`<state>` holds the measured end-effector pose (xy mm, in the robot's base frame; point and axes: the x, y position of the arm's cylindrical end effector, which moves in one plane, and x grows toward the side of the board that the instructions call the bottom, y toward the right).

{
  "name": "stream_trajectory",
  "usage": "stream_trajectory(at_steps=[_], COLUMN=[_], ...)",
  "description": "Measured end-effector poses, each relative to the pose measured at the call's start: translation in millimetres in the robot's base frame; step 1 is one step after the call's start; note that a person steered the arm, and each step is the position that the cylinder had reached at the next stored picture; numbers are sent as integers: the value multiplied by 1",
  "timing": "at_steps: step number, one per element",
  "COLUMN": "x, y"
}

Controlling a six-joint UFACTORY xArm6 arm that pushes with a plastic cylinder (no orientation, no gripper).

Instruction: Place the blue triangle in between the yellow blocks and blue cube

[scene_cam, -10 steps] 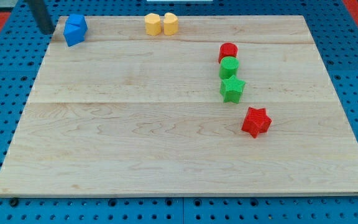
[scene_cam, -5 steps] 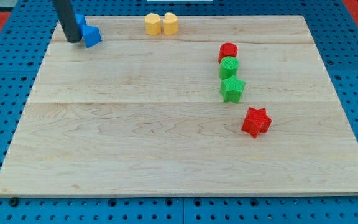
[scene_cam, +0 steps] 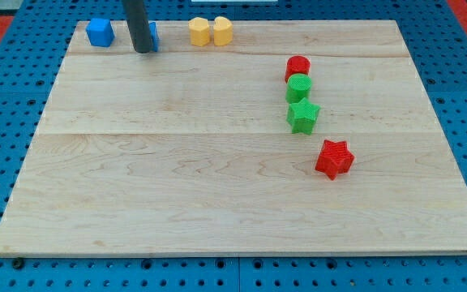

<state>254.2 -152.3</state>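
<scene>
The blue cube (scene_cam: 99,32) sits at the board's top left. My rod stands to its right, with my tip (scene_cam: 143,50) on the board. The blue triangle (scene_cam: 152,36) is mostly hidden behind the rod; only a sliver shows on the rod's right side, touching it. Two yellow blocks (scene_cam: 210,32) sit side by side further right along the top edge. The blue triangle lies between the blue cube and the yellow blocks.
A red cylinder (scene_cam: 297,68), a green cylinder (scene_cam: 298,87) and a green star (scene_cam: 302,116) form a column at the right. A red star (scene_cam: 334,158) lies below them. The wooden board (scene_cam: 217,186) rests on a blue pegboard.
My tip moved right along the top edge, pushing the blue triangle away from the blue cube toward the yellow blocks. The blue cube stayed at the top left.
</scene>
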Motion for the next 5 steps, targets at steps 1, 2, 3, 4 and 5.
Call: stream_trajectory(at_steps=[1, 2, 3, 4, 5], x=[-13, -13, 37, 49, 41], y=[1, 1, 17, 28, 40])
